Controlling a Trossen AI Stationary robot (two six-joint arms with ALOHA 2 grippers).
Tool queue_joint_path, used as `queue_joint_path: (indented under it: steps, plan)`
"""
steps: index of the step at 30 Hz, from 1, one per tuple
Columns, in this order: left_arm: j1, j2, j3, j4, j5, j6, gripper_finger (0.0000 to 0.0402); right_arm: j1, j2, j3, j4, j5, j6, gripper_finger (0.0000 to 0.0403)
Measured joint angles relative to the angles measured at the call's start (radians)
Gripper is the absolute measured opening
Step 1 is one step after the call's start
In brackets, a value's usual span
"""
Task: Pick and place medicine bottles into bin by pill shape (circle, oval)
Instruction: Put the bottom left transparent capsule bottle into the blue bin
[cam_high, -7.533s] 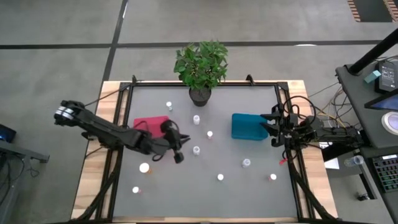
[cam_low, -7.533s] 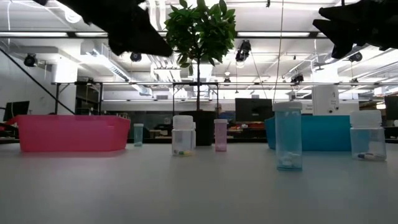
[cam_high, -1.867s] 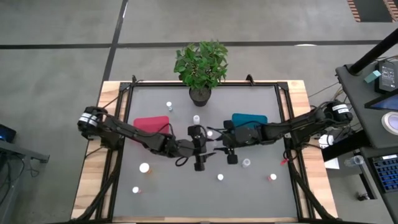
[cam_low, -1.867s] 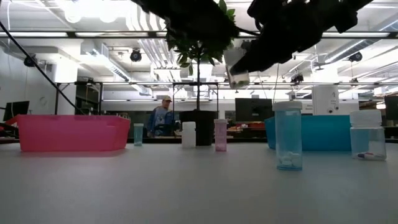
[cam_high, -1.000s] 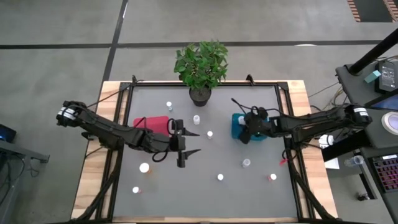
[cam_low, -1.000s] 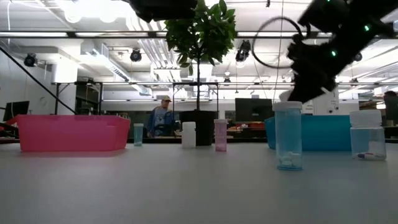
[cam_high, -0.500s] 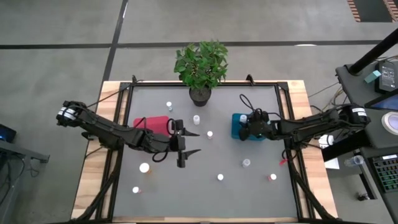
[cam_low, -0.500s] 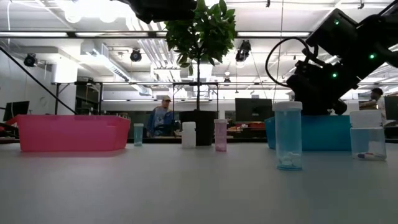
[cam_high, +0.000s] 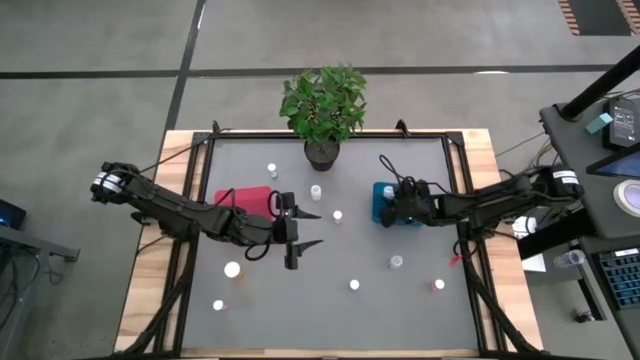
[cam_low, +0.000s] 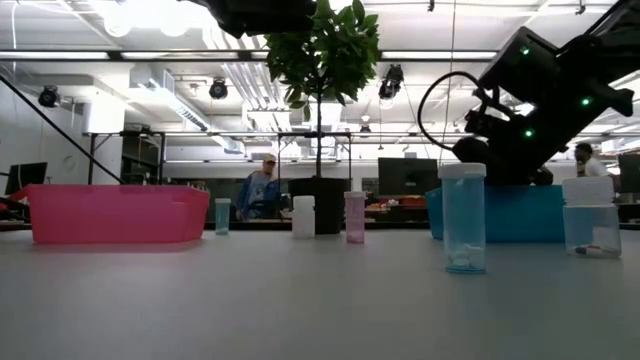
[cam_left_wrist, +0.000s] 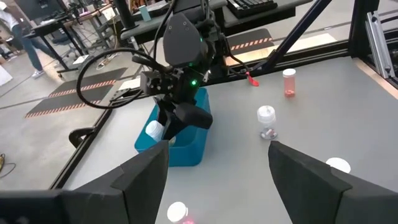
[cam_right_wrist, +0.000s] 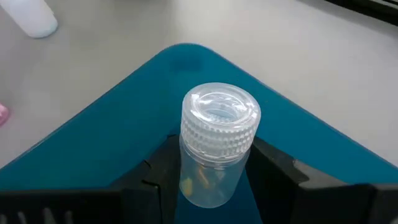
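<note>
1. Right hand (cam_high: 388, 212) is over the teal bin (cam_high: 400, 190), low inside its near-centre end, clenched on a clear bottle (cam_right_wrist: 217, 149) with a white ribbed cap. The right wrist view shows both fingers (cam_right_wrist: 158, 171) pressed on the bottle's sides, with the teal floor under it.
2. The left wrist view shows the same grip from across the table (cam_high: 400, 300): right hand (cam_left_wrist: 168, 127) down in the teal bin (cam_left_wrist: 186, 146), white cap poking out beside it.
3. Left hand (cam_high: 293, 240) hangs above the table centre-left, at 4 o'clock from the red bin (cam_high: 240, 197). Fingers (cam_left_wrist: 317, 177) spread apart, nothing between them.
4. Loose bottles on the table, taking the top-down view as a clock face centred on the table:
   - one at 11 o'clock near the far edge (cam_high: 271, 169)
   - one by the black plant pot (cam_high: 322, 153), around 12 (cam_high: 316, 192)
   - one just left of the teal bin (cam_high: 337, 215)
   - one at 4 o'clock (cam_high: 396, 262)
   - one at 5 o'clock (cam_high: 354, 285)
   - one with a pinkish body toward the near-right corner (cam_high: 438, 285)
   - two at 7–8 o'clock (cam_high: 232, 269) (cam_high: 218, 305)
5. A person (cam_low: 262, 190) is in the room behind the table, seen in the low view.
</note>
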Motion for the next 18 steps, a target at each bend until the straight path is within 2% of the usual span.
queue_joint_path:
  steps: [14,18]
  plan:
    - [0.0,0.001,-0.001,-0.002,0.0,0.0,0.0255,0.0,0.078,0.032,-0.007,-0.006,0.0,0.0149]
    - [0.0,0.001,-0.002,-0.009,0.0,0.0,0.0255,0.0,0.078,0.032,-0.007,-0.009,0.0,0.0163]
